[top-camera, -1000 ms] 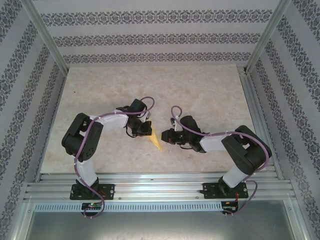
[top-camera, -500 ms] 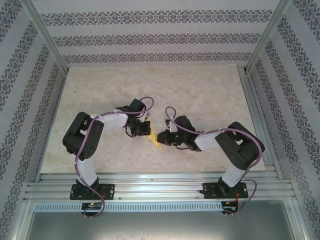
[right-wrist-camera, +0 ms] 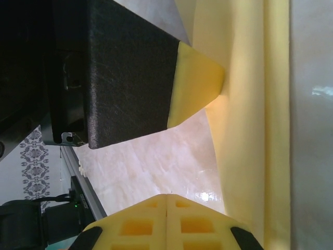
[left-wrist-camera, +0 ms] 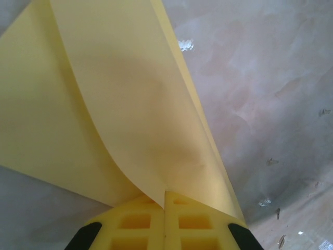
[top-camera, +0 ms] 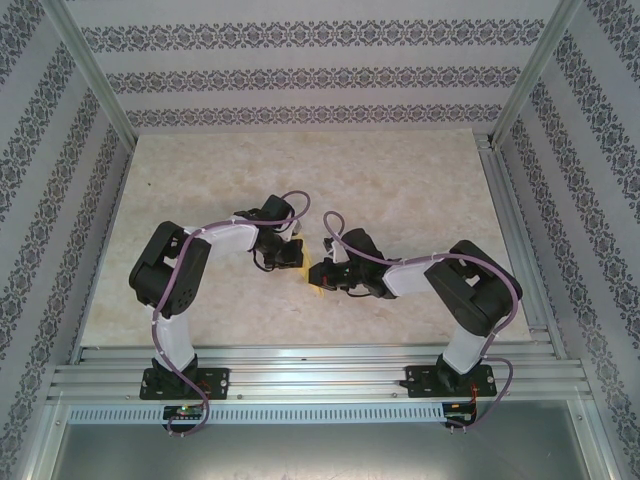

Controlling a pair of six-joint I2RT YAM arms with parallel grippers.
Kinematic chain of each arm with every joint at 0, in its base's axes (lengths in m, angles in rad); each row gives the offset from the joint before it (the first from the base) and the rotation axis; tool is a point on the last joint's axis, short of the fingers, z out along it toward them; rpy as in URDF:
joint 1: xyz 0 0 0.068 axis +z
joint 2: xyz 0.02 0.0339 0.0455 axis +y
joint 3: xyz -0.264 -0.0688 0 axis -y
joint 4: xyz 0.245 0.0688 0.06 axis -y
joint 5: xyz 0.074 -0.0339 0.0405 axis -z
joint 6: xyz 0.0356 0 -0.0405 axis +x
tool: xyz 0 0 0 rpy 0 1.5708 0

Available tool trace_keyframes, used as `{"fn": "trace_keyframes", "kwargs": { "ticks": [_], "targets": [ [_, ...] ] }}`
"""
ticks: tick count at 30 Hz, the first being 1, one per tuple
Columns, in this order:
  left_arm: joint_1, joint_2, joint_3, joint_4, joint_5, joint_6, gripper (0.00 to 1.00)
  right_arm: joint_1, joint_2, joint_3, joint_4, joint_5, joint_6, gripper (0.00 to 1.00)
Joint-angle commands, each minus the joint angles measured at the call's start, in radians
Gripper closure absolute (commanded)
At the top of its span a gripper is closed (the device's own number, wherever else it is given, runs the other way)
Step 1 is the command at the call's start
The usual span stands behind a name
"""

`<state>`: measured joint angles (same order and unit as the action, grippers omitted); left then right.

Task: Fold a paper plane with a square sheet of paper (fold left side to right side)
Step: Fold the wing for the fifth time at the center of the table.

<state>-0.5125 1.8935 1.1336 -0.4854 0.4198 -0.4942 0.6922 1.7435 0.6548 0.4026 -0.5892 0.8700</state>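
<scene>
mustard-yellow square sheet of paper (left-wrist-camera: 130,104) at mid-worktop (top-camera: 400,180), pinched in the closed left gripper (left-wrist-camera: 165,195), two layers curving up out of its pads; top view gives only a yellow sliver, rest hidden under the wrists; left wrist view cuts the sheet off at top and left; right gripper (right-wrist-camera: 166,200) closed, pads together, sheet just beside it, contact hard to judge; worktop pale marbled beige; walls (top-camera: 300,80) banded with dark floral stripes
</scene>
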Motion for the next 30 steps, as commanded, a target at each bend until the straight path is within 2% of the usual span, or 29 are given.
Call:
{"fn": "trace_keyframes", "kwargs": {
  "ticks": [1, 16, 30],
  "targets": [
    [0.007, 0.024, 0.025, -0.031, -0.028, 0.04, 1.0, -0.001, 0.022, 0.009, -0.008, 0.003, 0.0, 0.96],
    [0.007, 0.06, 0.052, -0.054, -0.04, 0.056, 1.0, -0.025, 0.08, -0.006, -0.002, -0.012, 0.017, 0.96],
    [0.009, 0.072, 0.063, -0.058, -0.08, 0.052, 1.0, -0.026, 0.046, -0.031, -0.029, -0.001, 0.003, 0.95]
  ]
}}
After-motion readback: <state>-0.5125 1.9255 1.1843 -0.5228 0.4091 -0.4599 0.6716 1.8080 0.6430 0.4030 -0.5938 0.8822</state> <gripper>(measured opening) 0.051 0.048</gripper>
